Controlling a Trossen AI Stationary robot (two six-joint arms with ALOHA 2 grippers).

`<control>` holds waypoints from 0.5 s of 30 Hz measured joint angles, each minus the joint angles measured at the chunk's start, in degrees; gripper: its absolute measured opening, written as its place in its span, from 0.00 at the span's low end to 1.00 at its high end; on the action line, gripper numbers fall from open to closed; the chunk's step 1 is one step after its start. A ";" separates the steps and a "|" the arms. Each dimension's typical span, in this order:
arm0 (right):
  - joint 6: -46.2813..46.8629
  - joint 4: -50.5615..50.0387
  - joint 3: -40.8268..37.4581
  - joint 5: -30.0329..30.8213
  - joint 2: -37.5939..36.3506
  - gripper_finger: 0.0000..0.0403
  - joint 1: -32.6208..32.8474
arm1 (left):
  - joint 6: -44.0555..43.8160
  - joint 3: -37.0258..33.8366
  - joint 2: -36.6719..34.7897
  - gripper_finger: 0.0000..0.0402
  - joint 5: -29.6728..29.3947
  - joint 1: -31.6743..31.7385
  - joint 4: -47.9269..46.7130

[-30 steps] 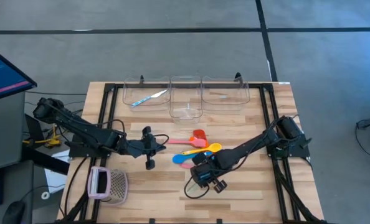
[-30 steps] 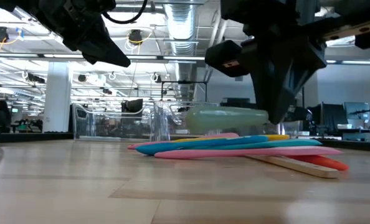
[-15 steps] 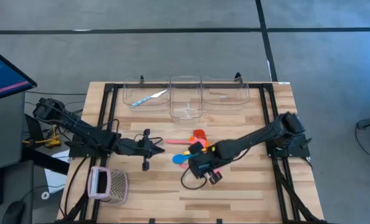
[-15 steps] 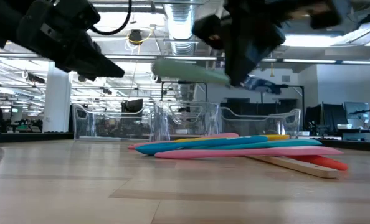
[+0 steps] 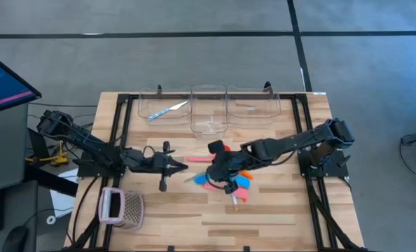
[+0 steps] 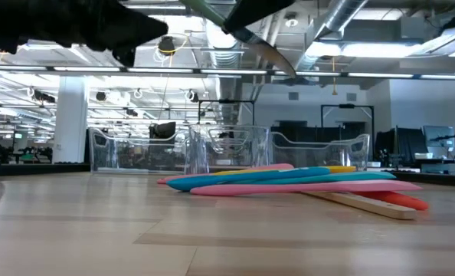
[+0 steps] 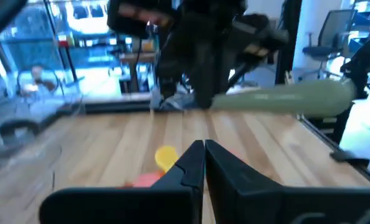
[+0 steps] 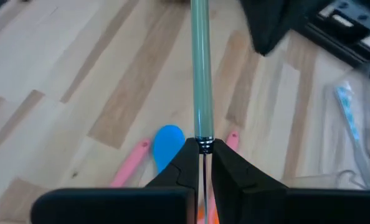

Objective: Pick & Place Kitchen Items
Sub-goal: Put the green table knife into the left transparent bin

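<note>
Over the table's middle, the right gripper [image 8: 202,163] pinches a green-handled utensil [image 8: 200,68] above the spoon pile [image 6: 289,181]; the closed left gripper [image 5: 181,168] hovers just beside it.

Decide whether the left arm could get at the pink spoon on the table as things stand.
Probably not cleanly: the left claw sits shut beside the pink spoon, but the right claw, shut on a green-handled knife, hangs right over the pile.

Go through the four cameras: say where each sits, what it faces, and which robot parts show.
High: overhead, slanting down; both arms, left gripper, right gripper.
Low: table-top height, facing the clear bins; arms enter from above.
Left wrist: past its shut fingers toward the right arm.
Right wrist: down its fingers, shut on the green-handled utensil.
Shared: the green-handled utensil.
</note>
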 joint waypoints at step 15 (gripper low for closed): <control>3.89 8.54 0.00 0.84 0.00 0.03 -1.46 | 12.03 0.00 0.04 0.27 5.98 0.04 2.60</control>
